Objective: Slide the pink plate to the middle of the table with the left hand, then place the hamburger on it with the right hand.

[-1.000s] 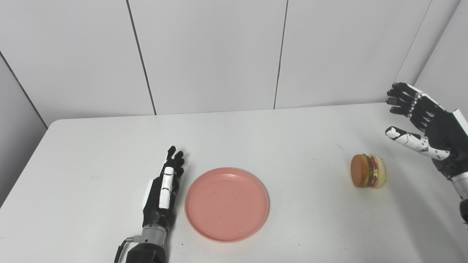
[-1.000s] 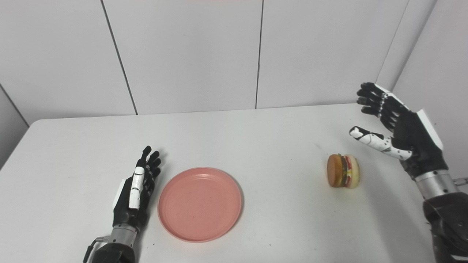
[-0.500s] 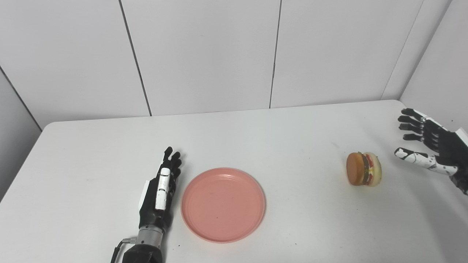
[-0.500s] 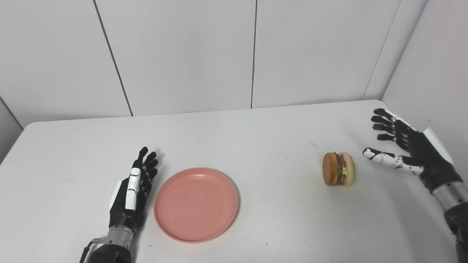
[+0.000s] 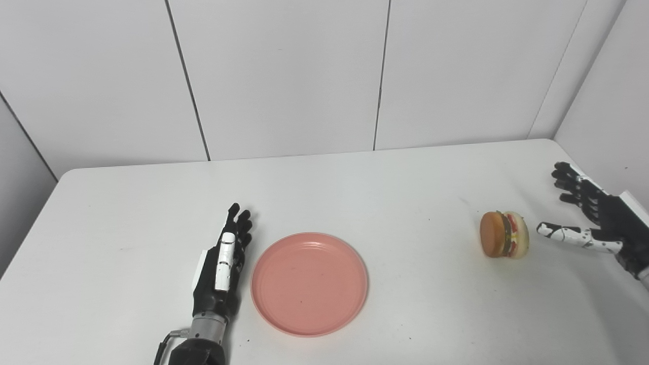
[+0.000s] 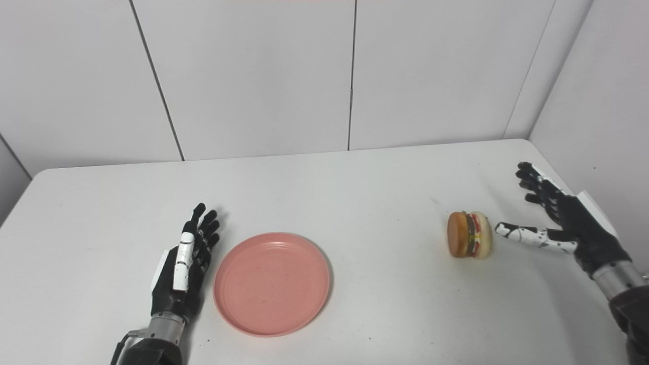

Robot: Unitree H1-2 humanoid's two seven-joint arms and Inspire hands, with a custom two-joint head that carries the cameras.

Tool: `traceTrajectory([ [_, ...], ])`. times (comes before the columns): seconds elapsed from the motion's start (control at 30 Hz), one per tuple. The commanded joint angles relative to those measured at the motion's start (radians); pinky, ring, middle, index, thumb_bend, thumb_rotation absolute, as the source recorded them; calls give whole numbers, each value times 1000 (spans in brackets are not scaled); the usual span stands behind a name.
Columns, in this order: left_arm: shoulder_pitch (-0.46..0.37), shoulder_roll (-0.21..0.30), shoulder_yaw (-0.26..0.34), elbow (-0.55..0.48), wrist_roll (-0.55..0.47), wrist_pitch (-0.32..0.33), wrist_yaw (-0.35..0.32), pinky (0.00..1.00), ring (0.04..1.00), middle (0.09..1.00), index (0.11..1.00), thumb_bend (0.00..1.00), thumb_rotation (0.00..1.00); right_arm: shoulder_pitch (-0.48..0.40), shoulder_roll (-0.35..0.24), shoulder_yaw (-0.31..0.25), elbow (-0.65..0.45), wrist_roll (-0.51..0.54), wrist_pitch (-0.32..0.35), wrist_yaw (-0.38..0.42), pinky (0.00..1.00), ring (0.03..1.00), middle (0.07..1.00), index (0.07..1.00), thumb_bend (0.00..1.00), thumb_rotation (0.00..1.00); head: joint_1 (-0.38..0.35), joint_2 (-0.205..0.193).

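Now the pink plate (image 5: 309,283) is seen lying near the middle of the table (image 5: 355,187), with the left hand (image 5: 221,266) held on edge just beside its rim at nine o'clock, fingers straight and together, nothing held. At three o'clock from the plate, well apart, the hamburger (image 5: 504,242) is stood on edge, and the right hand (image 6: 563,223) is held spread just beyond it, thumb pointed at the bun and not seen to touch. For a sound grasp, the bun faces should be bracketed between thumb and fingers before closing, since a nudge could probably set the hamburger rolling.
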Motion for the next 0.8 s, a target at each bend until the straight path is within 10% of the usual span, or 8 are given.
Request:
traceTrajectory([
  [0.0, 71, 18, 6, 52, 2, 2, -9, 1000, 978, 969, 976, 549, 1000, -38, -14, 0, -7, 2, -52, 0, 911, 948, 926, 934, 965, 384, 1, 1],
  [0.77, 77, 18, 17, 30, -13, 23, -12, 1000, 974, 968, 973, 545, 1000, -99, -19, 93, 72, -44, -112, 67, 908, 953, 943, 939, 1000, 426, -17, 30],
])
